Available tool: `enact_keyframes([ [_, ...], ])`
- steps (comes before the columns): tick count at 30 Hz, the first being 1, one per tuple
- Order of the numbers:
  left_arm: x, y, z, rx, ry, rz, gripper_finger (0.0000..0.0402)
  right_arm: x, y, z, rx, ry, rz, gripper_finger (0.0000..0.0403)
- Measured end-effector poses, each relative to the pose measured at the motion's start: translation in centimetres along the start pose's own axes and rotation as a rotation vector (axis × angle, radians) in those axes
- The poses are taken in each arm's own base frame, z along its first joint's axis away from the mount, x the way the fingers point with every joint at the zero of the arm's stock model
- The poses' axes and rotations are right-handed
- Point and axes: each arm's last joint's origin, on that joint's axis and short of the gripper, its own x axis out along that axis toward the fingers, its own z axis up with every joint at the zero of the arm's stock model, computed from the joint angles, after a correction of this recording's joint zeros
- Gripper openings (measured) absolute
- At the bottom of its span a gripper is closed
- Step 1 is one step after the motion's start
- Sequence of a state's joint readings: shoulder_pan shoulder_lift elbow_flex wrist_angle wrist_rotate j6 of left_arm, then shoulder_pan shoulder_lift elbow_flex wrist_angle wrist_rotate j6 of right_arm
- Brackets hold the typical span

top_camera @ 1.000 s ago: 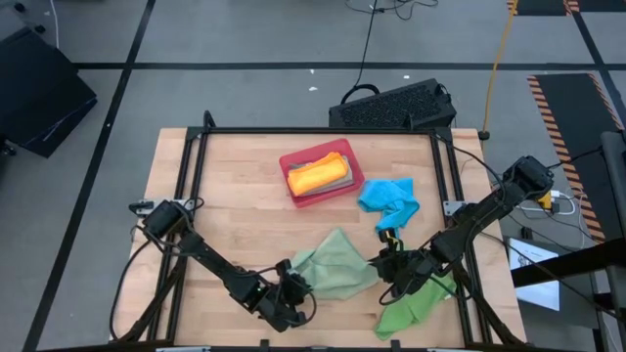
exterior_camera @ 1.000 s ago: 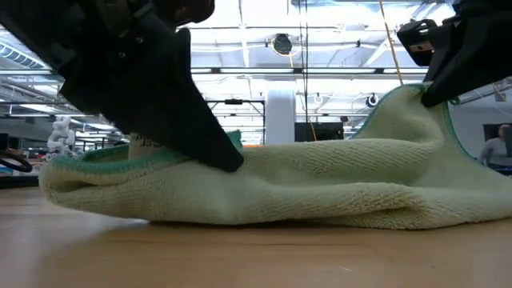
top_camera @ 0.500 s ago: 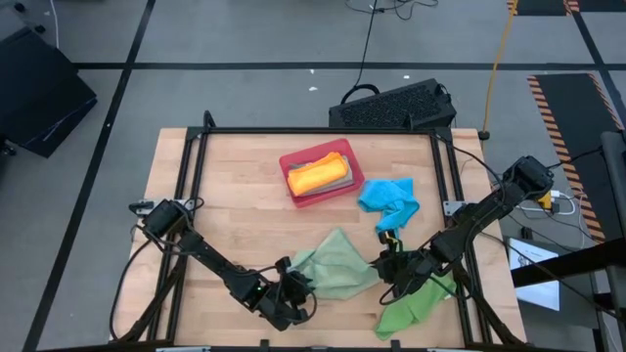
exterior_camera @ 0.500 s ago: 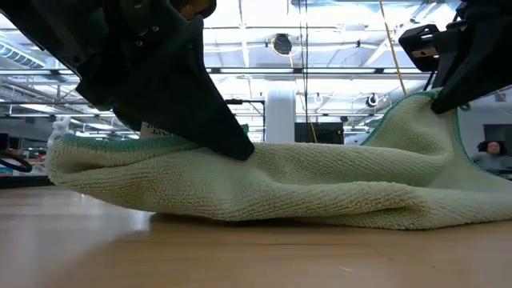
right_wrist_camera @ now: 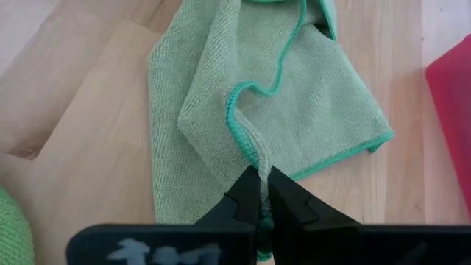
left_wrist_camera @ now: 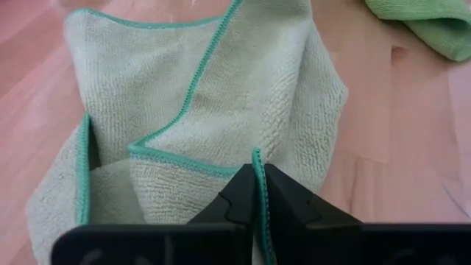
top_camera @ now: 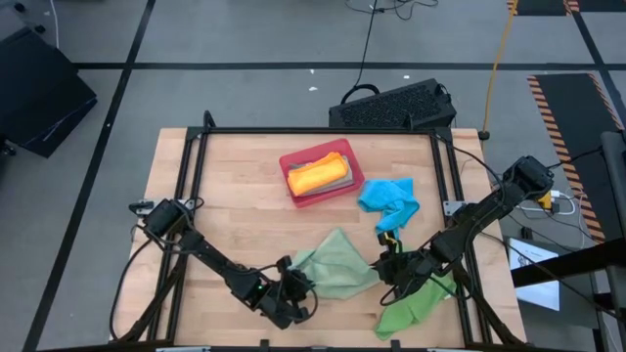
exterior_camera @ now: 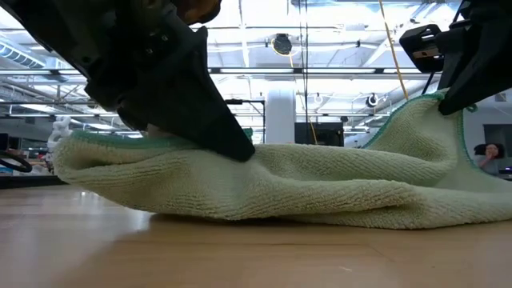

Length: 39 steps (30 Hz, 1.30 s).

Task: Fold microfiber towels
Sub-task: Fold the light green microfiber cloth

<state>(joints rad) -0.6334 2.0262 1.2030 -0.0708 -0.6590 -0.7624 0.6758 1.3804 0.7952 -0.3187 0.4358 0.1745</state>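
Left gripper (left_wrist_camera: 257, 193) clenched on a teal-hemmed edge of the sage green towel (top_camera: 337, 264), right gripper (right_wrist_camera: 262, 197) clenched on the opposite edge. Both pinches sit at the hem, presumably so the cloth can be drawn taut and laid over itself (it lies rumpled near the table's front edge, one side lifted). Bright green towel (top_camera: 411, 305) waits just beside it, bright blue towel (top_camera: 389, 199) farther back. Orange towel (top_camera: 318, 174) rests folded in the red tray (top_camera: 293, 161), apparently the place for finished pieces.
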Motion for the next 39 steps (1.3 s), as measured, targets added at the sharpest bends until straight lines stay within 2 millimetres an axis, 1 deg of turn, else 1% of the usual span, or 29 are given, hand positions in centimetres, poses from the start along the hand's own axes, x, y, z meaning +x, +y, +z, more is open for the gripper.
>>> enact_keyframes([
  [3,-0.04,-0.04,-0.03,-0.016,0.0,-0.002,0.0047,0.0,0.0,0.0,0.0,0.0,0.0,0.0004],
  [11,-0.03,0.03,0.04,-0.051,-0.016,0.015,0.0133,0.0,0.0,0.0,0.0,0.0,0.0,0.0004],
  [14,-0.03,0.04,0.06,-0.055,-0.022,0.019,0.015,0.0,0.0,0.0,0.0,0.0,0.0,0.0004],
  [16,-0.03,0.03,0.11,-0.058,-0.03,0.023,0.0153,0.0,0.0,0.0,0.0,0.0,0.0,0.0004],
  [19,-0.03,0.02,0.13,-0.059,-0.033,0.023,0.0147,0.0,0.0,0.0,0.0,0.0,0.0,0.0004],
  [22,-0.03,0.02,0.13,-0.059,-0.033,0.023,0.0133,0.0,0.0,0.0,-0.003,0.0,0.0,0.0004],
  [34,-0.03,-0.02,0.17,-0.08,-0.037,0.019,0.0043,0.0,0.0,0.0,-0.003,0.0,0.0,0.0004],
  [37,-0.03,-0.03,0.17,-0.095,-0.037,0.019,0.0035,0.0,0.01,0.0,-0.004,0.0,0.0,0.0004],
  [39,-0.03,-0.04,0.18,-0.1,-0.038,0.018,0.004,0.0,0.01,-0.01,-0.004,0.0,0.0,0.0004],
])
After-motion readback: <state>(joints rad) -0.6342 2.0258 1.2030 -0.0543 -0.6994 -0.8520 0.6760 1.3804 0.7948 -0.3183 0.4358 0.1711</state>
